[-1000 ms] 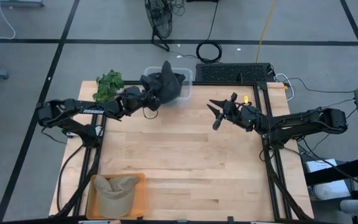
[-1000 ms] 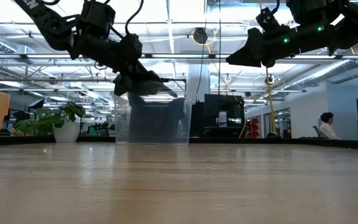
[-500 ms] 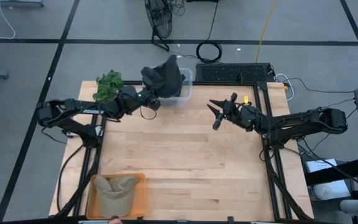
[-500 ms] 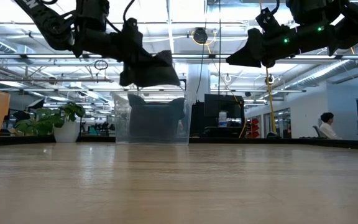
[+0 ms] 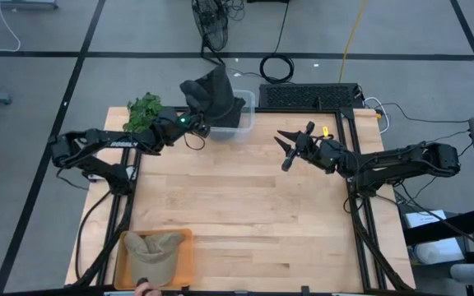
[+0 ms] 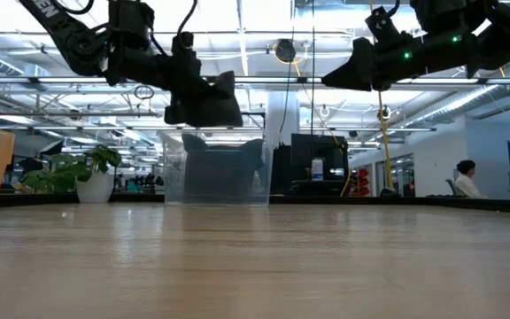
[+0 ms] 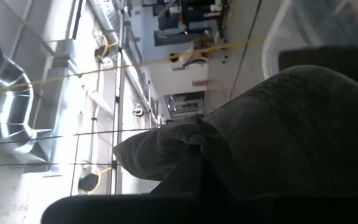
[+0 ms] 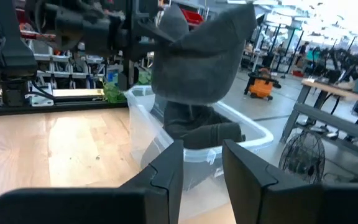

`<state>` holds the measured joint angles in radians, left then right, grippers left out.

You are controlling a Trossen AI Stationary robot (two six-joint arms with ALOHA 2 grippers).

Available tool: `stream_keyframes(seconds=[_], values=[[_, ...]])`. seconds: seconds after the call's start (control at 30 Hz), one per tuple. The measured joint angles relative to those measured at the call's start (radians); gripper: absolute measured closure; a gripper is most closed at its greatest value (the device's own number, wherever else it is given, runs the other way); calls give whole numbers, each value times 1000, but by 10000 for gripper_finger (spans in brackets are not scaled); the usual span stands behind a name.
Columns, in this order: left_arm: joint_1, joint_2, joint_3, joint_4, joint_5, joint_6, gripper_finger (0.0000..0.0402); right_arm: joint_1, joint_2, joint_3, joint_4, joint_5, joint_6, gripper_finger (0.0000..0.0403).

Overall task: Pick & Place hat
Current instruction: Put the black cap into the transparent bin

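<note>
My left gripper (image 5: 191,122) is shut on a dark grey hat (image 5: 211,95) and holds it in the air over a clear plastic bin (image 5: 243,123) at the table's far edge. In the right wrist view the hat (image 8: 204,56) hangs above the bin (image 8: 148,124), where another dark hat (image 8: 201,132) lies. The low view shows the held hat (image 6: 206,99) above the bin (image 6: 218,170). A tan cap (image 5: 153,252) rests on an orange tray (image 5: 184,238) at the near left corner. My right gripper (image 5: 290,150) waits open, raised over the table's right half. My left gripper has the dark hat by its edge on the table's left side (image 8: 158,30), pinched between the fingers. It reaches in about level from the left. The hat is lifted clear and droops toward the bin below. In the left wrist view the hat (image 7: 278,137) hides the fingers.
A green plant (image 5: 144,113) stands at the far left corner beside the left arm. A dark keyboard (image 5: 307,96) lies beyond the far edge, right of the bin. Bare wood (image 5: 245,205) stretches across the table's middle and near side.
My left gripper has moved up and toward the table's far edge, still shut on the dark hat. The hat has risen from the bin's near rim to a spot higher over the bin and has swung further toward the far edge.
</note>
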<state>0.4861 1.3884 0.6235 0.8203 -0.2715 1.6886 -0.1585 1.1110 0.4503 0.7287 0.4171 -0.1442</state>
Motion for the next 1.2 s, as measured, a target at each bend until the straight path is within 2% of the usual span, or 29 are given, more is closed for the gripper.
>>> stream_keyframes(seconds=[0.2,0.4,0.63,0.77,0.9,1.2], values=[[7,52,3,11,-37,74,396,-12,0,0,45,0,-71,314],[-13,118,6,45,-81,83,388,-38,0,0,61,0,-77,314],[-66,124,-3,-34,-72,89,389,-59,0,0,60,-2,-62,314],[-75,126,-1,-63,-80,75,370,-58,0,0,60,-3,-60,314],[-73,121,-1,-21,-101,78,356,-58,0,0,60,-3,-59,314],[-76,115,0,129,-120,118,354,-58,0,0,49,-3,-59,314]])
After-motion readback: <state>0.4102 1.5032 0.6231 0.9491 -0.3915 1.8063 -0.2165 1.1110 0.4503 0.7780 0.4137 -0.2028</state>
